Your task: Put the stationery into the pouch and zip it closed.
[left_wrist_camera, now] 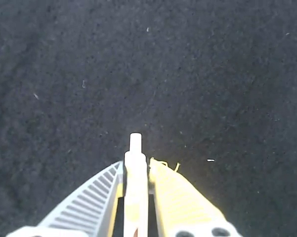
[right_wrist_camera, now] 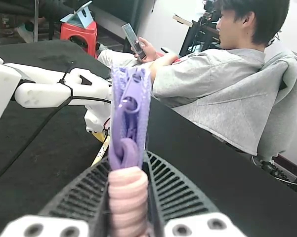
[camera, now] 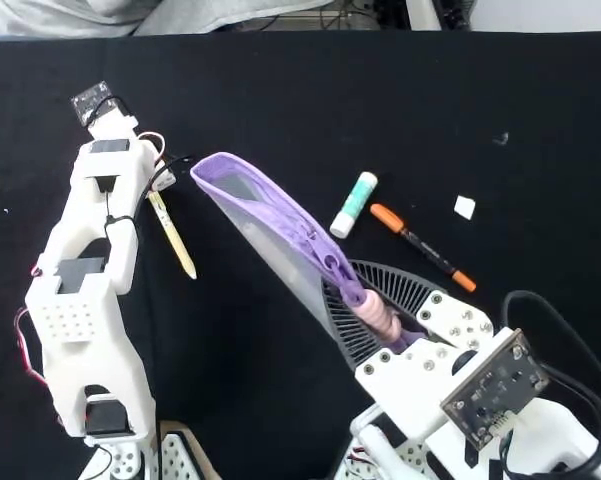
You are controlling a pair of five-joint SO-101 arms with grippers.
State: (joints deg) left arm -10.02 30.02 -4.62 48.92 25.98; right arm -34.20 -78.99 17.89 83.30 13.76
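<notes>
The purple pouch (camera: 270, 225) is held off the black table, slanting up and to the left, its far end gaping. My right gripper (camera: 347, 287) is shut on the pouch's near end by the pink coiled strap (right_wrist_camera: 128, 190), and the pouch (right_wrist_camera: 130, 106) rises straight out of the black fingers (right_wrist_camera: 175, 182). My left gripper (camera: 162, 188) is shut on a yellowish pencil (camera: 173, 237) just left of the pouch mouth; the pencil (left_wrist_camera: 135, 163) sits between its fingers. A white-and-green glue stick (camera: 353, 204), an orange pen (camera: 423, 246) and a small white eraser (camera: 464, 207) lie on the table to the right.
The black cloth table (camera: 280, 90) spreads out behind the pouch. The white left arm (right_wrist_camera: 64, 91) reaches across behind the pouch in the right wrist view. A black cable (camera: 565, 340) loops by the right arm's base.
</notes>
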